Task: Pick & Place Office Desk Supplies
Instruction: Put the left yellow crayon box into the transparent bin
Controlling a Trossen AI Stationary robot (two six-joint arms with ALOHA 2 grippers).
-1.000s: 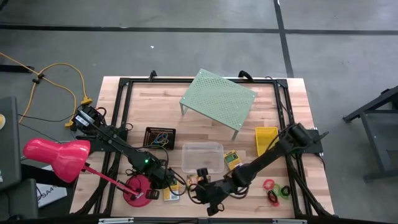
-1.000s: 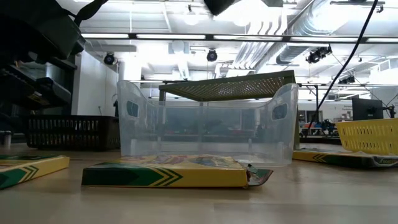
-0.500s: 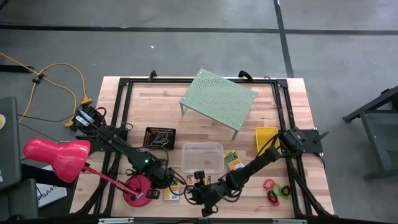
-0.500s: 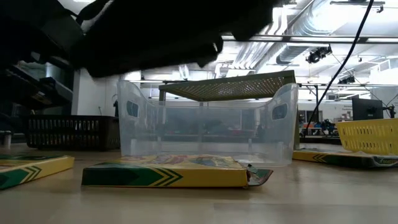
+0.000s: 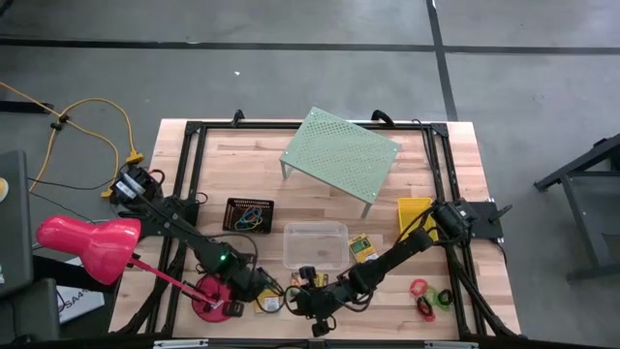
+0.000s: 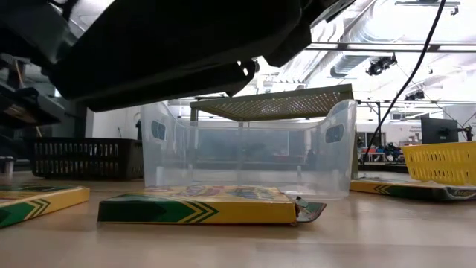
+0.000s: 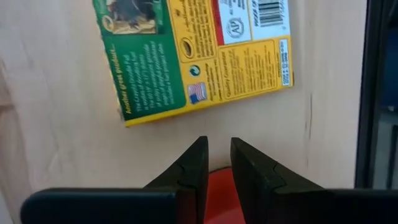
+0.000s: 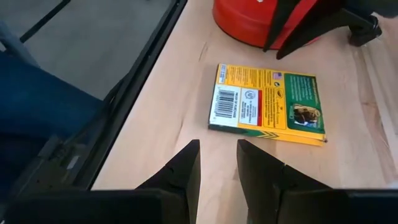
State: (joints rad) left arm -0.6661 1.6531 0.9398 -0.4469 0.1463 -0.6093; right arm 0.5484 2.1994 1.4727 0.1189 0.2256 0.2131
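Green-and-yellow card box (image 5: 269,302) lies flat on the pale wooden bench (image 5: 441,165), left of the clear plastic tub (image 5: 315,244) and nearer the bench's front edge. The left tool (image 7: 217,158) hangs just left of the box, fingers slightly parted, empty. The right tool (image 8: 217,163), also parted and empty, has lowered in front of the tub to face the box, so a pickup looks close. Grey concrete floor (image 5: 291,58) surrounds the bench.
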